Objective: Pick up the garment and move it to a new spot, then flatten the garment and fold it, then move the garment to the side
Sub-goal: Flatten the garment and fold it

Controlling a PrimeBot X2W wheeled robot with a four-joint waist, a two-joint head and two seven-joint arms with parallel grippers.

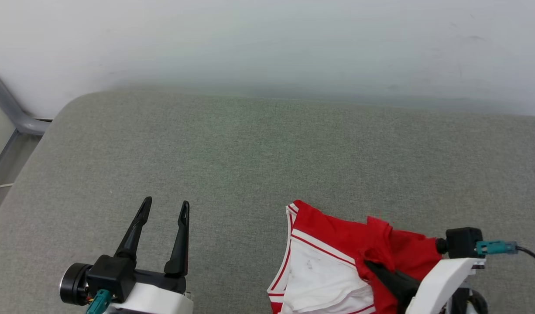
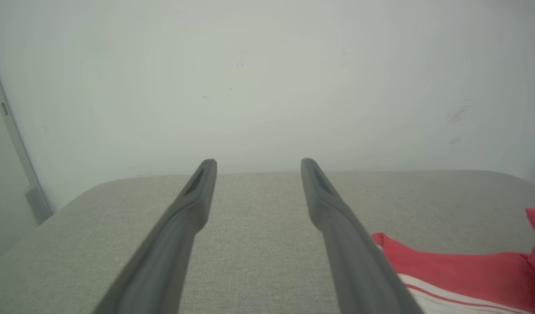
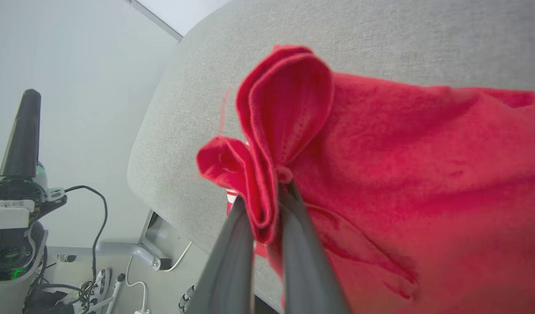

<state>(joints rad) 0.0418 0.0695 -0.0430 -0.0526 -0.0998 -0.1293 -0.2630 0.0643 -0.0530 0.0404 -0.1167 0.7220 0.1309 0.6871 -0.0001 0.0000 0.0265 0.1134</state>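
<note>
We can read no writing on the red jersey shirt (image 1: 337, 244) as it is bunched: what shows is red cloth, a white sleeve panel and red-and-white striped trim. The one small white label (image 3: 5, 203), on the left arm's housing in the right wrist view, is too small to read.

The shirt sits at the near right of the grey-green fabric-covered worktop (image 1: 232, 148), just in front of the right arm. Its far edge lies on the cloth surface (image 2: 459, 266). The right pincer (image 1: 372, 266) is nearly shut on a doubled fold of the red hem (image 3: 424, 174). In its own wrist view, the fold loops up above the two dark fingers (image 3: 232, 261).

The left pincer (image 1: 166, 203) stands wide open and holds nothing. It is above bare worktop, well to the left of the shirt, and its tips (image 2: 258, 162) point towards the pale wall (image 1: 267, 43).

A grey metal rail (image 1: 10, 109) runs past the worktop's far left corner. A teal plug (image 1: 494, 247) with a black cable (image 1: 531, 255) juts from the right wrist. Between the left pincer and the shirt the worktop is bare fabric.
</note>
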